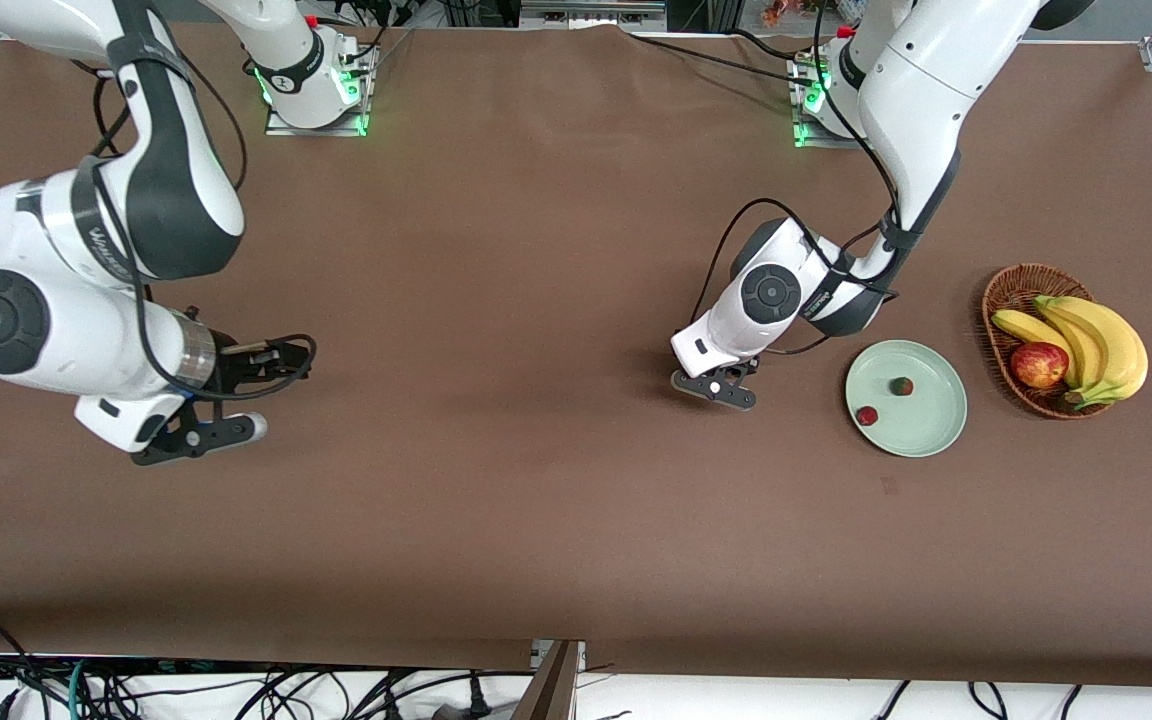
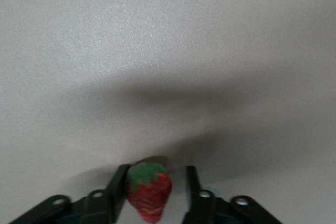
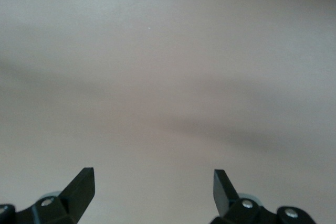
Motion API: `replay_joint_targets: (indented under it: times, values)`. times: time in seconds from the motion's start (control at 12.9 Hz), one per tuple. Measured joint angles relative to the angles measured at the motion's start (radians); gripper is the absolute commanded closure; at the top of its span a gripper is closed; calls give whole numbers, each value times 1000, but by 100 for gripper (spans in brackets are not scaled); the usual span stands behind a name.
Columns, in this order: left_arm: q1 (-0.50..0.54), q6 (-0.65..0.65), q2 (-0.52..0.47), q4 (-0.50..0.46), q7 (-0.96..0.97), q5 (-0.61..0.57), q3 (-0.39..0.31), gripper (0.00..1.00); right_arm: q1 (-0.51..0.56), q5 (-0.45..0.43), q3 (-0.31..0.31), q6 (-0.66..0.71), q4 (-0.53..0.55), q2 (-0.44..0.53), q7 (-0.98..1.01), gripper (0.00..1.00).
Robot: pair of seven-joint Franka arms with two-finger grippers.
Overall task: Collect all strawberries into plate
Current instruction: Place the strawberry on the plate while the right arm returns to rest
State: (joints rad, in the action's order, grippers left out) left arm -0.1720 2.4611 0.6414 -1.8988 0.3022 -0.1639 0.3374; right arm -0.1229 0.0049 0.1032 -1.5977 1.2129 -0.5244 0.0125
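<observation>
A red strawberry (image 2: 149, 195) with a green top lies on the brown table between the fingers of my left gripper (image 2: 157, 182). The jaws have narrowed round it: one finger (image 2: 118, 192) touches it and a small gap shows at the other. In the front view my left gripper (image 1: 714, 390) is down at the table beside the plate (image 1: 936, 440), toward the right arm's end, and hides that strawberry. Two more strawberries (image 1: 900, 385) (image 1: 867, 415) lie in the pale green plate. My right gripper (image 1: 261, 392) (image 3: 153, 182) is moving, open and empty, at its own end.
A brown wicker basket (image 1: 1011, 285) stands beside the plate at the left arm's end. It holds bananas (image 1: 1101, 345) and a red-yellow apple (image 1: 1039, 364). Cables hang along the table edge nearest the front camera.
</observation>
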Motion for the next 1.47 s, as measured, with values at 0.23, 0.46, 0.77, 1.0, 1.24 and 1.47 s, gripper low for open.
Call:
replay_joint_targets:
  times: [0.23, 0.46, 0.77, 1.0, 1.24, 1.47]
  values:
    - [4, -71, -15, 20, -27, -3, -1, 100, 44, -6, -1, 29, 50, 88, 0, 0]
    - [52, -310, -76, 78, -223, -9, -9, 100, 61, -58, -1, 88, 68, 168, 0, 0]
    - [249, -437, -135, 92, -723, -13, -17, 100, 108, -67, -3, 141, 131, 301, -3, 0]
    - [412, -438, -135, 91, -1060, -13, -21, 99, 124, -67, -2, 159, 228, 418, -2, 0]
    - [487, -310, -90, 81, -1324, -13, -21, 0, 125, -67, -2, 173, 248, 486, -3, 0]
    - [487, -267, -56, 81, -1379, -13, -13, 0, 127, -69, -2, 210, 250, 510, -3, 0]
